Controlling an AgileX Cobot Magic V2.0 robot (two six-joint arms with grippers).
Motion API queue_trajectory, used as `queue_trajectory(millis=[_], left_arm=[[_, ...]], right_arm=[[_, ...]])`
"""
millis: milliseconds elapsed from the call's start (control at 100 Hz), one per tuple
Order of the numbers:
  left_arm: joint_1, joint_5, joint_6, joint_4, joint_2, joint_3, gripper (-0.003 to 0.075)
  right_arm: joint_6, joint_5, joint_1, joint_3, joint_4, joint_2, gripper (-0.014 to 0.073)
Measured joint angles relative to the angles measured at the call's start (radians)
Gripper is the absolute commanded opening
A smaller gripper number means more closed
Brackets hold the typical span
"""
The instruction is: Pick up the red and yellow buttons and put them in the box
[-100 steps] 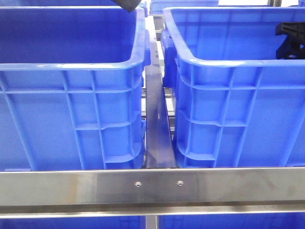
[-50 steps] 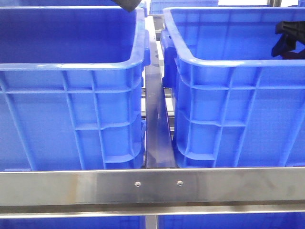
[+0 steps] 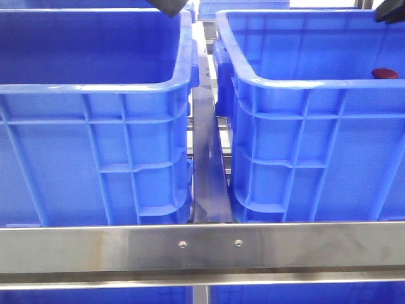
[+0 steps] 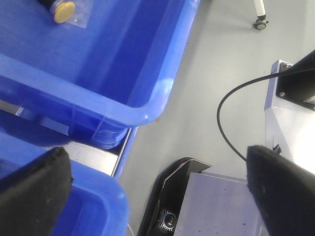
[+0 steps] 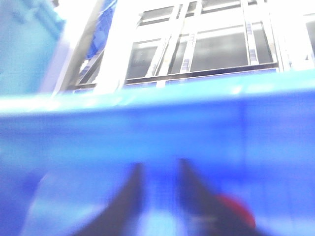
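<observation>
1. Left crate [image 3: 95,88]: the front view shows only blue walls and nothing of its floor. The left gripper [image 4: 157,191] is wide open and empty, over the gap between crates.
2. The yellow button [image 4: 64,11] lies in a clear bag on a crate floor in the left wrist view, well apart from that gripper.
3. Right crate [image 3: 304,82], likely the box: the red button [image 3: 384,73] rests inside, near the far right.
4. Right gripper [image 5: 160,196]: blurred, fingers close together with a gap and nothing seen between them; probably slightly open, can't tell for sure. Red button is just beside its right finger.
5. Risk: the bag may snag or slip in the pinch on yellow; the crate rim may catch an arm.
6. Versus 0.5 s ago: the right gripper has lifted out of the right crate to the top corner, uncovering the red button.
</observation>
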Motion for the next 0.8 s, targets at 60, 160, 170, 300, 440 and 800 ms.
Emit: queue_trajectory(millis=[60, 160, 170, 300, 440, 800], left_arm=[[0.0, -0.006, -0.002, 0.0, 0.0, 0.0, 0.0551], [0.0, -0.04, -0.033, 0.005, 0.0, 0.0, 0.037], [0.0, -0.043, -0.038, 0.007, 0.0, 0.0, 0.034], [0.0, -0.074, -0.087, 0.02, 0.0, 0.0, 0.0057], [0.0, -0.08, -0.118, 0.024, -0.004, 0.0, -0.002], [0.0, -0.266, -0.208, 0.044, -0.144, 0.125, -0.002]], right_arm=[[-0.004, 0.002, 0.0, 0.043, -0.007, -0.047, -0.0067], [-0.01, 0.007, 0.0, 0.108, -0.011, -0.124, -0.0069], [-0.01, 0.008, 0.0, 0.117, -0.011, -0.13, -0.0069], [-0.015, 0.008, 0.0, 0.195, -0.013, -0.241, -0.0069], [-0.015, 0.008, 0.0, 0.274, -0.016, -0.368, -0.0069], [-0.015, 0.032, 0.0, 0.429, -0.016, -0.649, -0.0069]])
